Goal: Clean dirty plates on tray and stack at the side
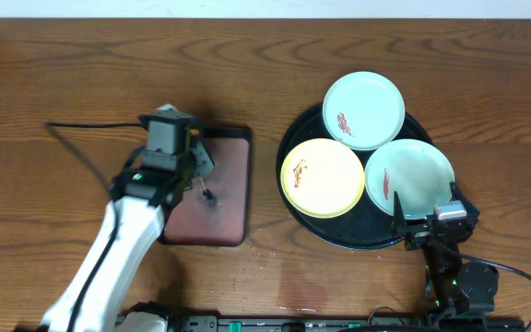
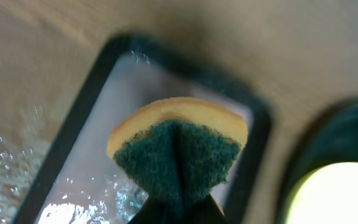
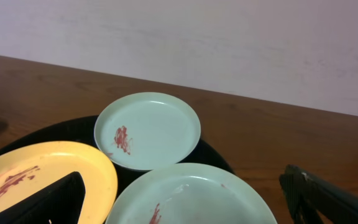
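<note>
Three smeared plates lie on the round black tray [image 1: 295, 210]: a mint one at the back [image 1: 364, 110], a yellow one at the left [image 1: 323, 177], a mint one at the right [image 1: 409, 177]. My right gripper [image 1: 427, 214] is open, its fingers either side of the near mint plate's front edge [image 3: 191, 196]. The yellow plate [image 3: 36, 171] and the far mint plate [image 3: 146, 129] show in the right wrist view. My left gripper [image 1: 196, 157] is shut on a yellow-and-green sponge [image 2: 178, 149], held above the maroon tray [image 1: 219, 184].
The small maroon tray [image 2: 79, 155] has wet shiny patches. A black cable [image 1: 72, 148] loops through the air left of the left arm, attached to it. Bare wood tabletop [image 1: 63, 74] lies at the back and left.
</note>
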`<action>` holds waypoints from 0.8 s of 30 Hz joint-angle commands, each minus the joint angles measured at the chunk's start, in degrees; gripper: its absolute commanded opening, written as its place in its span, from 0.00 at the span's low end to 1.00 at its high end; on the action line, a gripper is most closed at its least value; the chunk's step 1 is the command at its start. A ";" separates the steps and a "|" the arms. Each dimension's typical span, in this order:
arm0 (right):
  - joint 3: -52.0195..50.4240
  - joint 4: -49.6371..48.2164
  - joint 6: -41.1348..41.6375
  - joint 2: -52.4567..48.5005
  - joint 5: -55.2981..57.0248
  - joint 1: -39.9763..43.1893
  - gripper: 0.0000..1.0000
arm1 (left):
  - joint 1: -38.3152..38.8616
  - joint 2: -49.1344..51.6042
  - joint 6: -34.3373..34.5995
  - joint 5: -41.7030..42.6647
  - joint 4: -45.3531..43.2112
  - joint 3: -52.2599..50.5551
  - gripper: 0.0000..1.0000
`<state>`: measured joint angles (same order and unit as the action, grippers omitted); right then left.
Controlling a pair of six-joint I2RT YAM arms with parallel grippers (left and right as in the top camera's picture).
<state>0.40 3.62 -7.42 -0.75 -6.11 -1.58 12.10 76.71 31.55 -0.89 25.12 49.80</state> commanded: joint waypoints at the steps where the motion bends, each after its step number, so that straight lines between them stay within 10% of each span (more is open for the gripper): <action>1: -0.07 0.22 -0.57 0.00 0.24 -0.55 0.99 | -0.13 3.85 0.20 -1.73 -2.03 -0.61 0.07; 24: -0.07 0.20 -0.57 0.00 0.24 -0.55 0.99 | -0.13 -21.35 -1.27 -1.11 -5.75 -6.23 0.07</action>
<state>0.40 3.62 -7.42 -0.75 -6.11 -1.58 12.10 53.10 31.09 -1.50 20.21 47.37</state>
